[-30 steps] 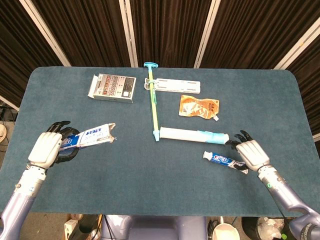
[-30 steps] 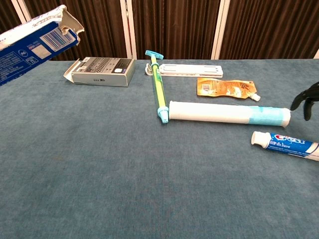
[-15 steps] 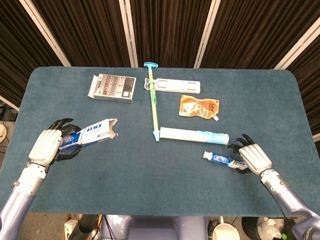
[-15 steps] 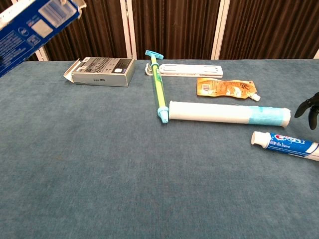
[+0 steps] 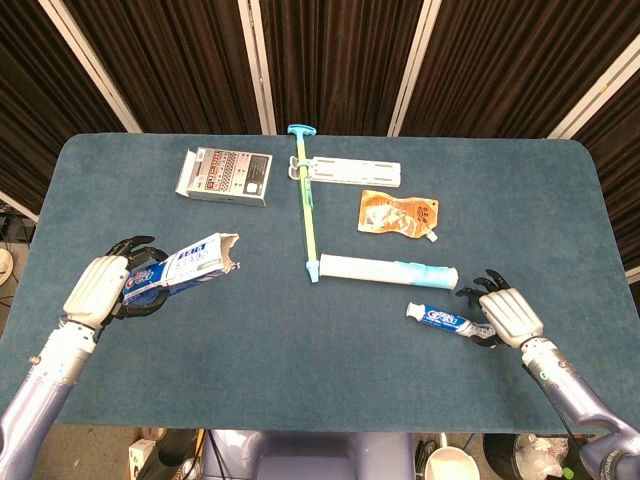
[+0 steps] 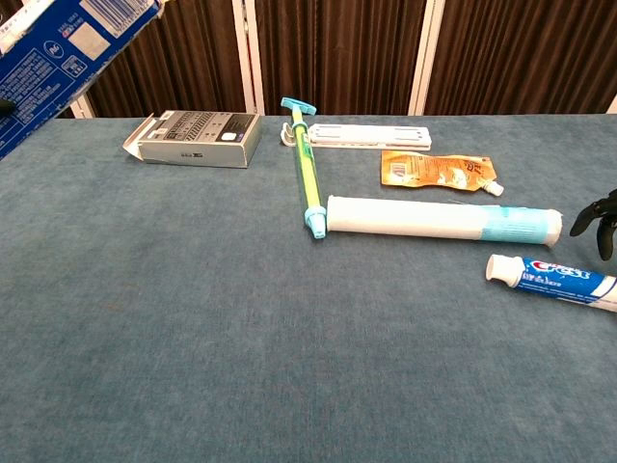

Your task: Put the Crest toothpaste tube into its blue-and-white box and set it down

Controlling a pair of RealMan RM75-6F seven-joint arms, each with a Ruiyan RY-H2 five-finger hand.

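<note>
Teal cloth table (image 5: 330, 380): carries everything; both hands work about midway between its front and back edges.
Box, blue-and-white (image 5: 182, 268): clamped in the left hand's fingers, lifted off the cloth, open flapped end pointing away from the fingers toward the table's middle.
Left hand (image 5: 100, 290): fingers wrapped round the closed end of the box; in the chest view only the box shows at top left.
Right hand (image 5: 508, 316): fingers spread and curved over the tail of the tube, holding nothing as far as I can judge; whether the fingertips already touch the tube is unclear.
White-and-teal cylinder (image 5: 388, 270): lies just beyond the fingers of the right hand.
Crest toothpaste tube (image 5: 445, 320): flat on the cloth, white cap pointing away from the right fingers, toward the box.
Step in hand: grasping the tube. Probably best to pinch the flat tail, leaving the cap end free, then lift clear of the cylinder before aiming at the box mouth.
</note>
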